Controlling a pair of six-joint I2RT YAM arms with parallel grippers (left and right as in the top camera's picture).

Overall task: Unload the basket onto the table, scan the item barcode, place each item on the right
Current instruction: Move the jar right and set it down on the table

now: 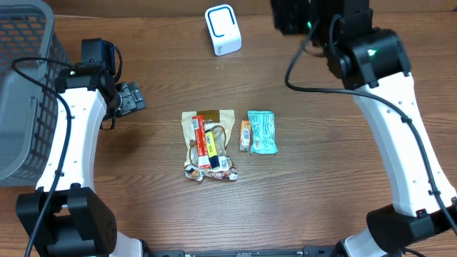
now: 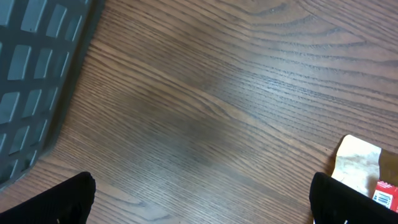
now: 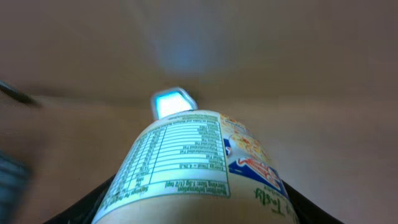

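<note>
From overhead, the left gripper (image 1: 131, 98) hovers with fingers spread wide near the basket (image 1: 21, 86) on the left, snack packets (image 1: 208, 145) lie mid-table, and the right gripper (image 1: 289, 14) hangs at the far edge, right of the white scanner (image 1: 223, 30). The left wrist view shows its fingers (image 2: 56, 199) wide apart over the table (image 2: 217, 93). The right wrist view shows that gripper's fingers (image 3: 81, 205) clamped on a labelled container (image 3: 186, 162), with the scanner beyond it.

Bare tabletop (image 1: 161, 78) between basket (image 1: 21, 86) and snack pile (image 1: 208, 145)
</note>
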